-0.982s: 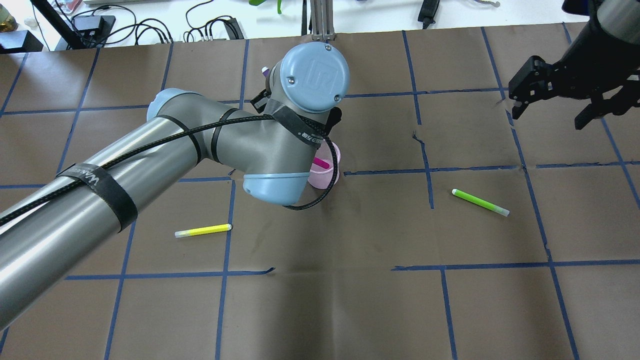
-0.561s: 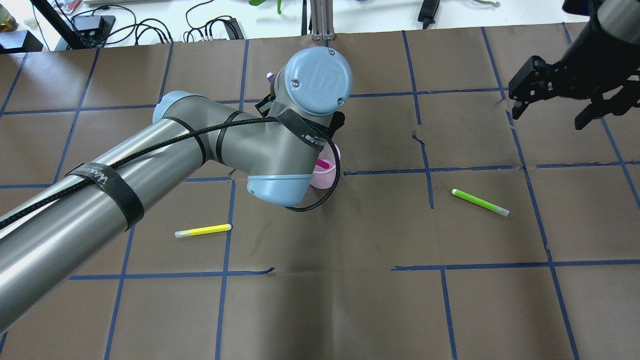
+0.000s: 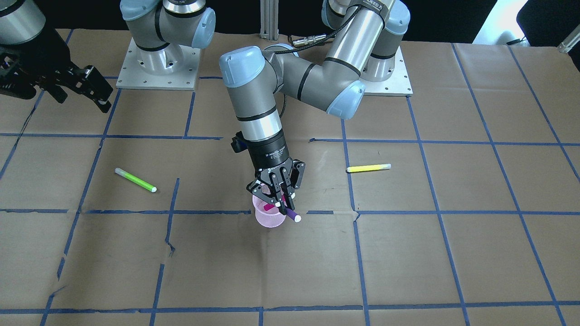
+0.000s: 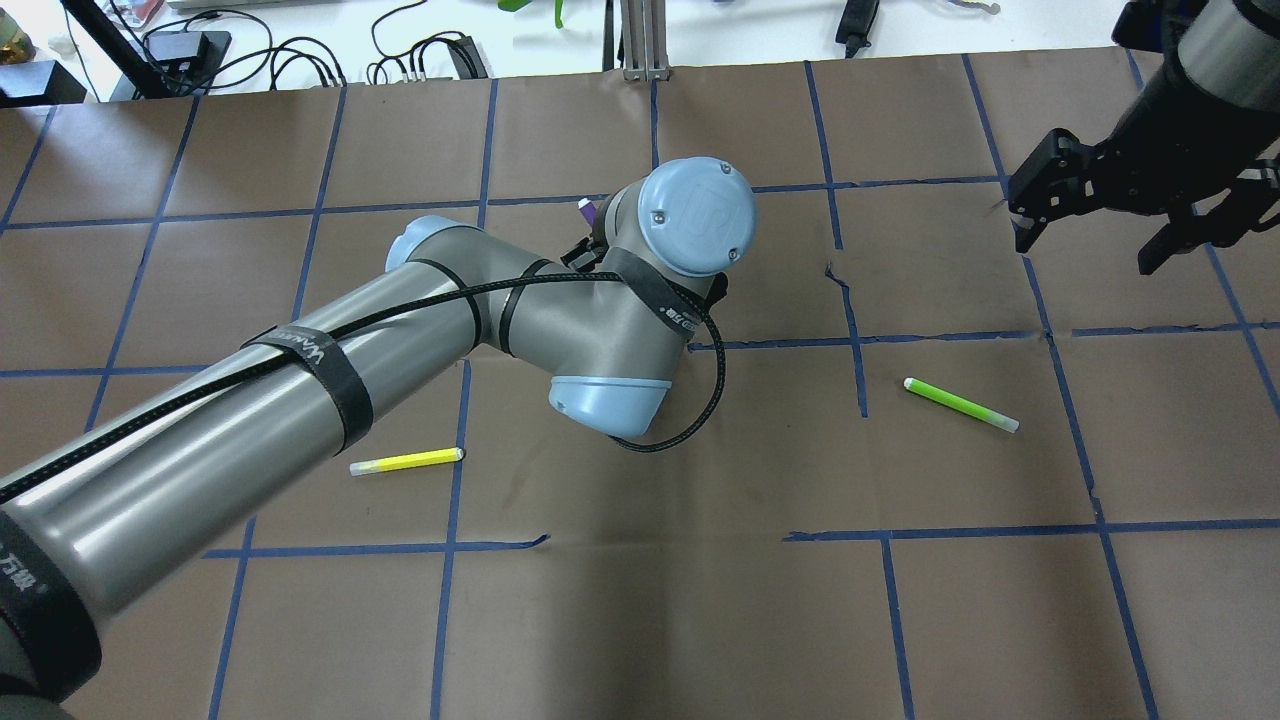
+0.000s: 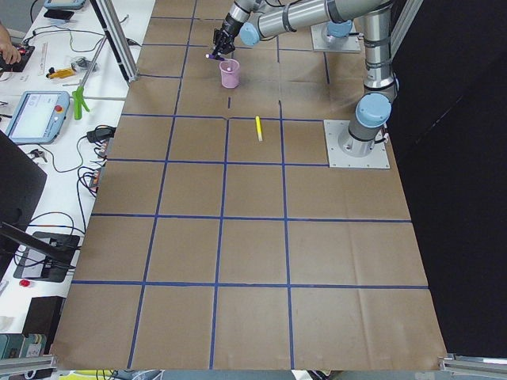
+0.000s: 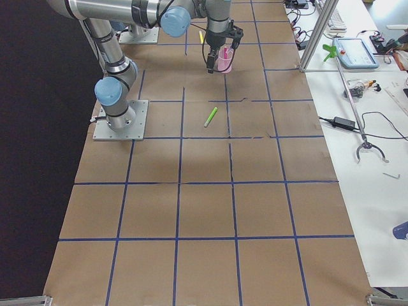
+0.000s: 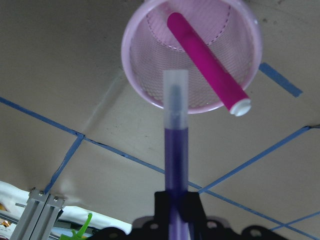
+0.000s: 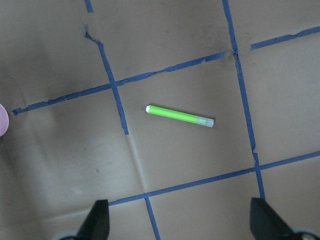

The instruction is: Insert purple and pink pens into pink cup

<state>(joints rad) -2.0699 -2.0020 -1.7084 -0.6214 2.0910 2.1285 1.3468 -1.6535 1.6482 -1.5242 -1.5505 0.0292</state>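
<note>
My left claw [image 3: 282,202] is clamped on the purple pen [image 7: 176,165], its capped end over the pink cup [image 7: 131,75] just beneath me; the pink pen [image 7: 205,60] leans inside.

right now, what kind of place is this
Probably a robotics lab: left arm and right arm bolted to a paper-covered table gridded in blue tape, a teach pendant beside it.

1. My left gripper [image 3: 282,200]: black.
2. My purple pen [image 7: 176,160]: frosted clear cap.
3. The pink pen [image 7: 205,65]: magenta, white end.
4. The cup [image 7: 150,62]: pale pink mesh.
5. The green pen [image 8: 180,115] and the yellow pen [image 4: 407,461]: both neon.
6. The table [image 4: 650,620]: brown, blue tape grid.
</note>
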